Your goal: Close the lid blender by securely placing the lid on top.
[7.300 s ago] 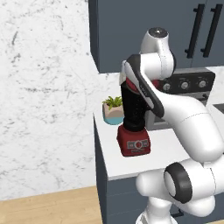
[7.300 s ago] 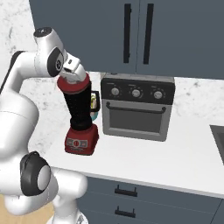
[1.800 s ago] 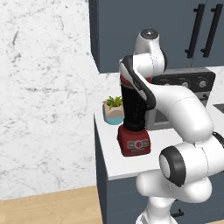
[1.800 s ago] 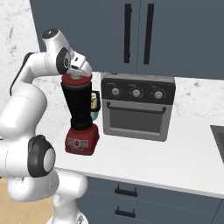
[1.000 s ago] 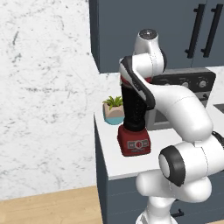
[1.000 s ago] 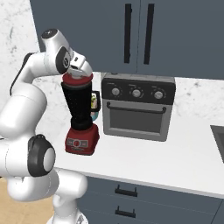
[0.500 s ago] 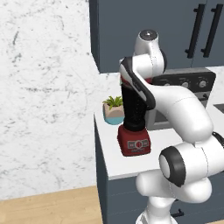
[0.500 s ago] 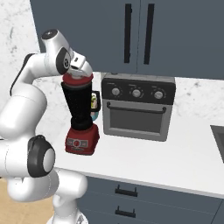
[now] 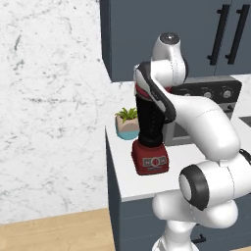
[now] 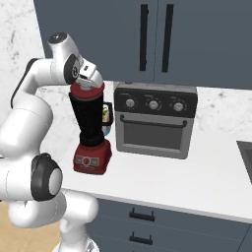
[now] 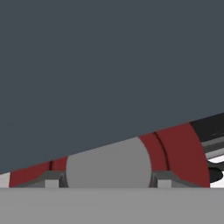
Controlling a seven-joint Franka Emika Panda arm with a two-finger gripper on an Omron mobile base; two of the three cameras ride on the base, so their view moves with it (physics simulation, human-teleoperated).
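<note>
I see the tool [image 10: 91,82] at the top of the blender [image 10: 91,133], its two fingertips [image 11: 51,179] standing on either side of the grey centre of the lid [image 11: 181,153]; in the hand view the tips sit right against that grey hub, so I read the tool as closed on the lid's centre knob; the red ring of the lid spreads out past both tips. In the right base view the lid [image 10: 86,91] lies on the rim of the dark jar, slightly tilted as far as I can judge, with the white hand directly over it; in the left base view the hand and forearm cover most of the jar's top, and I can make out only a strip of red lid [image 9: 142,91] at the rim there. The blender [image 9: 150,135] stands upright on its red base near the front left corner of the white tabletop [image 10: 206,182]; its handle faces the oven [image 10: 155,125], which sits just beside it to the right, apart from it. A small potted plant [image 9: 127,122] stands behind the blender by the wall; dark cabinets [image 10: 147,34] hang above the tabletop.
</note>
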